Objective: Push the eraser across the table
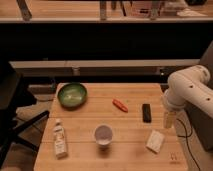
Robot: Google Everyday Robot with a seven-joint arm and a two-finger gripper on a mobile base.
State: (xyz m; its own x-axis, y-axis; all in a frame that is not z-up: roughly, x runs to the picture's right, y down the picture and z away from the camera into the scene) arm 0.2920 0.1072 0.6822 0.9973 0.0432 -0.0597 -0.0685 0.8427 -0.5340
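Note:
The eraser (146, 112), a small black oblong block, lies on the right half of the light wooden table (130, 147), its long side running front to back. My gripper (170, 120) hangs from the white arm at the table's right edge. It points down just to the right of the eraser, high above the table. It is open and holds nothing.
A green bowl (72, 95) stands at the back left and an orange-red carrot-like piece (120, 105) lies left of the eraser. A white cup (103, 135), a small bottle (60, 139) and a pale rectangular block (155, 141) sit near the front. A dark chair (15, 100) stands left of the table.

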